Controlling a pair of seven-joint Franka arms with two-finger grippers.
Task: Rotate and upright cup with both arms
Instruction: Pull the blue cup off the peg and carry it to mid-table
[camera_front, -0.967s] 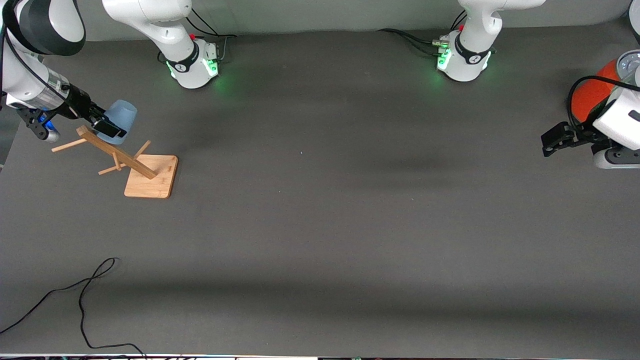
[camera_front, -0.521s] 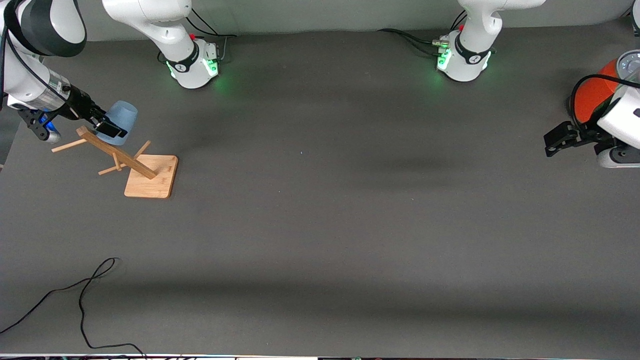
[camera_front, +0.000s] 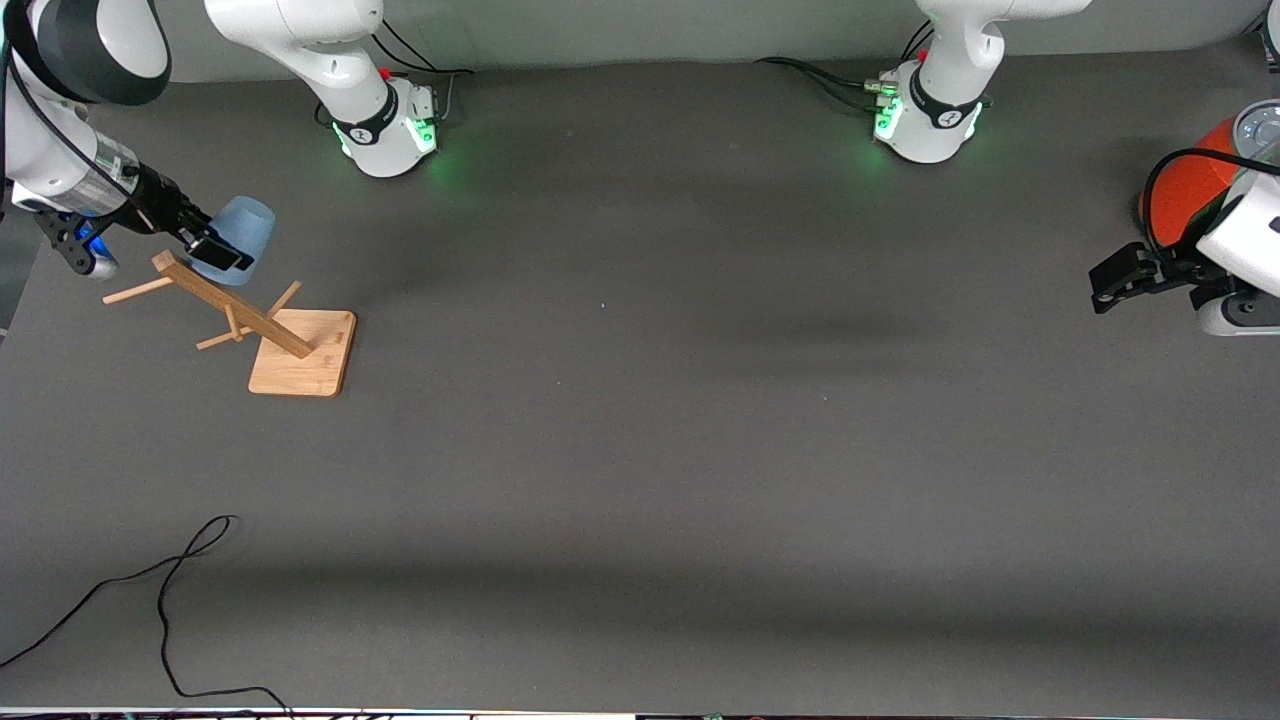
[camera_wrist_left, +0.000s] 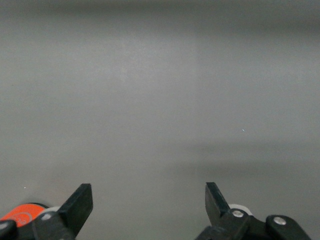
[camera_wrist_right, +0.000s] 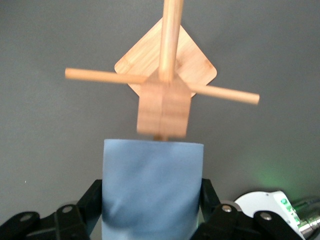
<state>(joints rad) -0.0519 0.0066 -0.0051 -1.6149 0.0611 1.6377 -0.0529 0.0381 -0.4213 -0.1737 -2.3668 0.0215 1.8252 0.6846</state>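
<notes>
Clamping cup, right claw (table-edge) overhangs rack.

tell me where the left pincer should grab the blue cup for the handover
Judging from this pose, by the free end. The right pincer already clamps the cup across its side walls, over the wooden rack. The end pointing toward the left arm's end of the table is unobstructed. The left pincer, open and waiting near the orange can, could come from there and close across the walls.

Even overhead light; soft shadow bands on the table. Green base glow at 12 o'clock. My wrist views blur.
</notes>
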